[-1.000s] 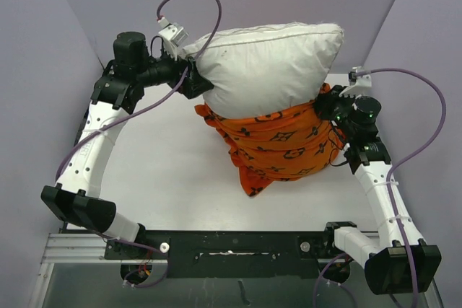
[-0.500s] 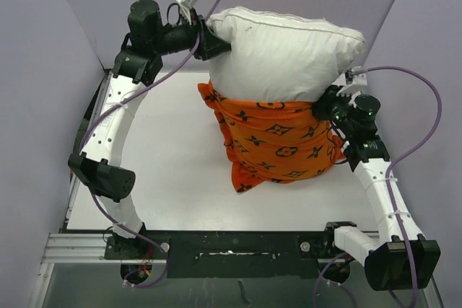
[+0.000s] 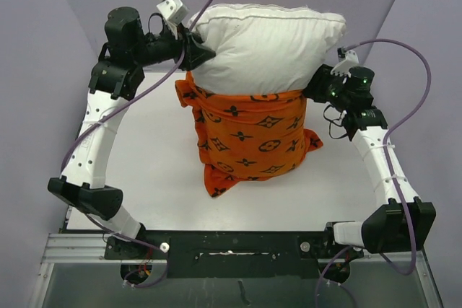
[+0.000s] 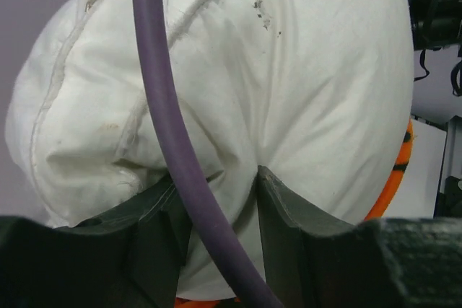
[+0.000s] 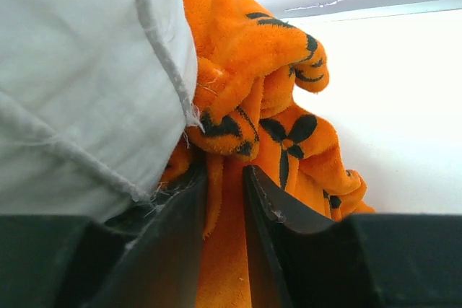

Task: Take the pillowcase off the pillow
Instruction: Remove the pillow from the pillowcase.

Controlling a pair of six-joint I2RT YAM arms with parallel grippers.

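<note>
Since a second ago: plump white rectangular pillow point(image 3: 267, 45) and bright-orange plush pillowcase with black motifs point(image 3: 249, 138) stand straighter, less slanted; my left hand sits higher.
Bundle upright mid-desk point(image 3: 144, 171), case mouth up; bare pillow half spans left-right.
My left hand point(image 3: 196, 54) clamps pillow's left corner.
Right hand: fingers slightly apart, orange fold between; grip unclear.

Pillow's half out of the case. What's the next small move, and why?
Probably open the right tool, let go of the fold and grip the pillowcase lower down, then pull it off the covered end: the left tool grips the pillow corner, anchoring it.
</note>
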